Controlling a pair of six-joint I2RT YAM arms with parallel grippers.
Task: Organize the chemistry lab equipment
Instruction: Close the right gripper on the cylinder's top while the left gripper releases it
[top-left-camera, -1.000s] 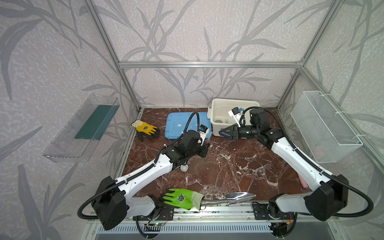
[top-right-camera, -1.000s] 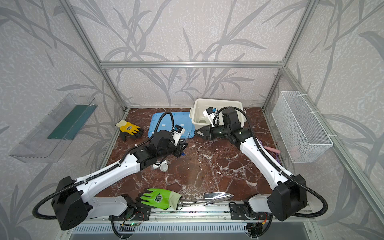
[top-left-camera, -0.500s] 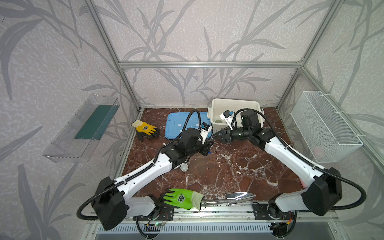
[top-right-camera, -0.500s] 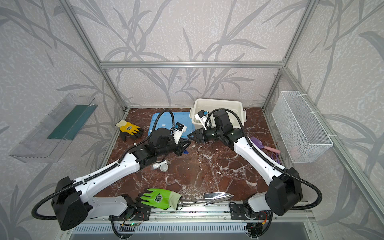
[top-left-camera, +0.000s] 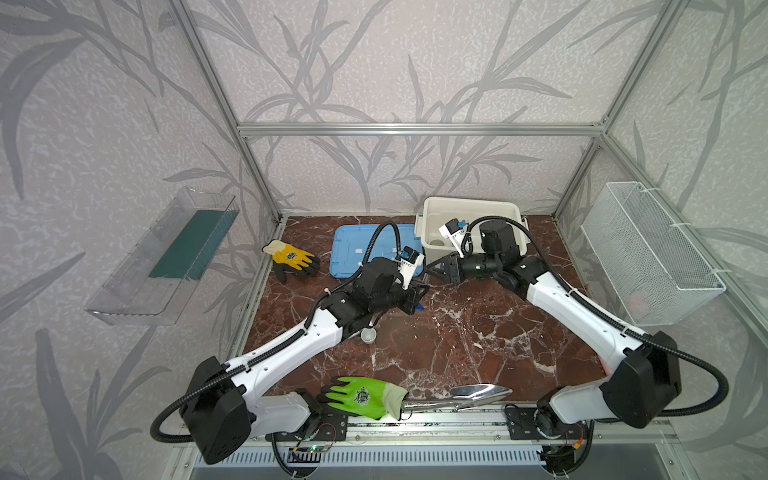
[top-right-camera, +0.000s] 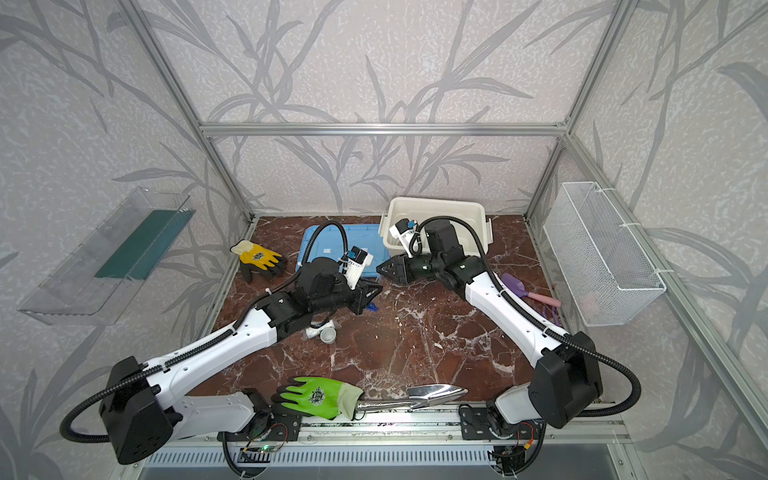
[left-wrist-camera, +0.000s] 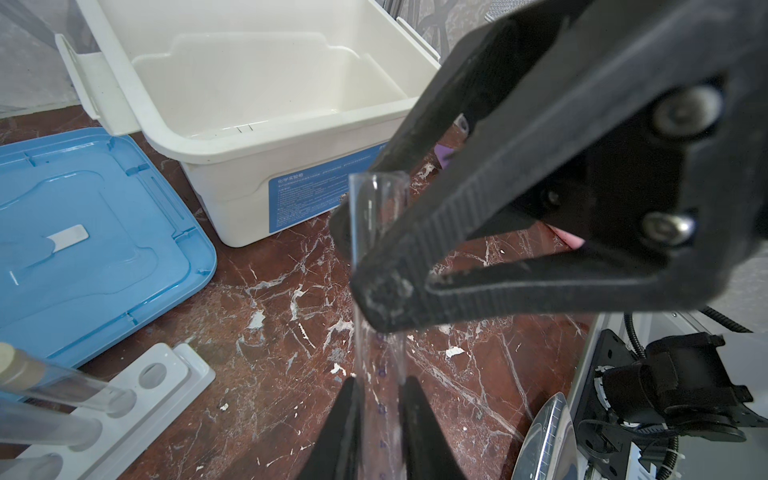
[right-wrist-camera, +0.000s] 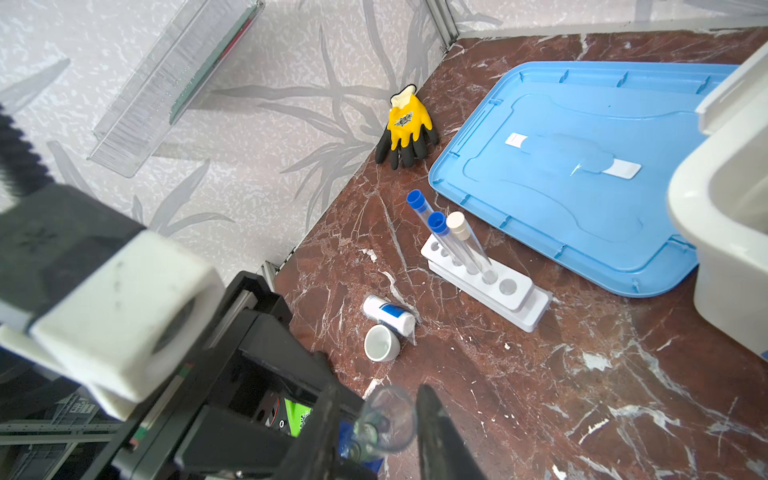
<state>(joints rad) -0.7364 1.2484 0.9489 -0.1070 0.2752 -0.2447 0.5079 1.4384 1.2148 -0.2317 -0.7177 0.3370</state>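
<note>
The clear test tube (left-wrist-camera: 370, 216) hangs over the surface (left-wrist-camera: 270, 332), gripped by the left end effector (left-wrist-camera: 380, 388). The right end effector (right-wrist-camera: 379, 409) has a finger on each side of its open end — we cannot tell if it squeezes. Both top views hide this; there they just meet tip to tip. The white rack (right-wrist-camera: 515, 301) holds three capped tubes (right-wrist-camera: 461, 237).

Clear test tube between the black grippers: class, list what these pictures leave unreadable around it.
- Clear test tube: one end cut off by the left wrist view's edge.
- Right gripper: its finger covers the tube there; contact unclear.
- White six-hole rack: hidden under the left arm in both top views.
- White wire basket: pinkish content blurred behind mesh.
</note>
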